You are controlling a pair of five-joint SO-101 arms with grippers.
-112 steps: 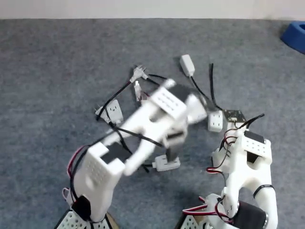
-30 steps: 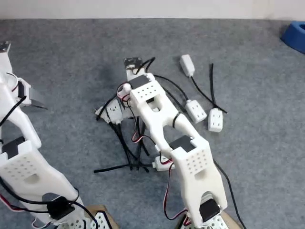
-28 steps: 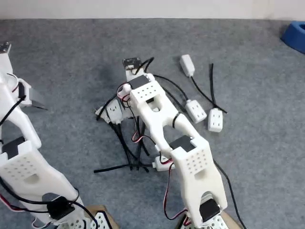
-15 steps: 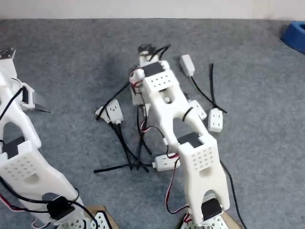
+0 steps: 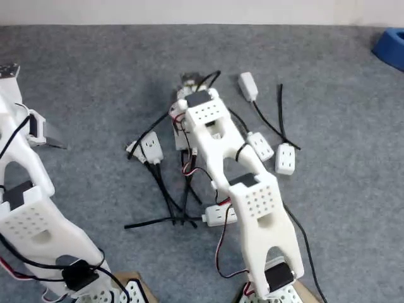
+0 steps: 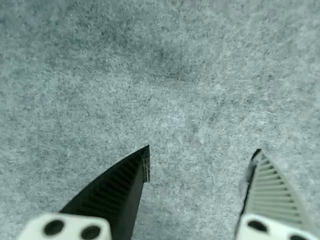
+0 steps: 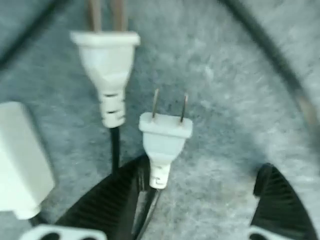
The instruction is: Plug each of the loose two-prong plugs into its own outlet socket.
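The right arm (image 5: 214, 136) stretches from the near edge of the grey worktop (image 5: 82, 63) across its middle, toward the far edge. In its wrist view the right claw (image 7: 202, 170) is released, and its two dark fingers (image 7: 112, 200) stand wide apart above the worktop. A white two-prong plug (image 7: 164, 136) lies flat between them, much nearer to one finger than to the other. I cannot tell if it touches that finger. Its prongs point away from the claw. Just beside it lies a second plug (image 7: 106, 57) on a black cable (image 7: 115, 145), and its prongs also point away. A white socket block (image 7: 20, 160) is near this second plug, on the side away from the first plug.

In the high view the outlet sockets lie around the right arm. The left socket (image 5: 151, 146) is on the side of the left edge. The middle socket (image 5: 260, 145) and the right socket (image 5: 285, 158) lie close together on the other side. The near socket (image 5: 219, 216) is partly under the arm. A white block (image 5: 248, 86) lies closer to the far edge. Crossed cables (image 5: 170, 202) run between them.

The left arm (image 5: 25, 202) stands along the left edge, well apart from the sockets. The left claw (image 6: 201, 152) is released too, and the grey worktop shows between its dark finger (image 6: 115, 195) and its pale finger (image 6: 272, 190). A blue object (image 5: 390, 47) sits at the far right corner.
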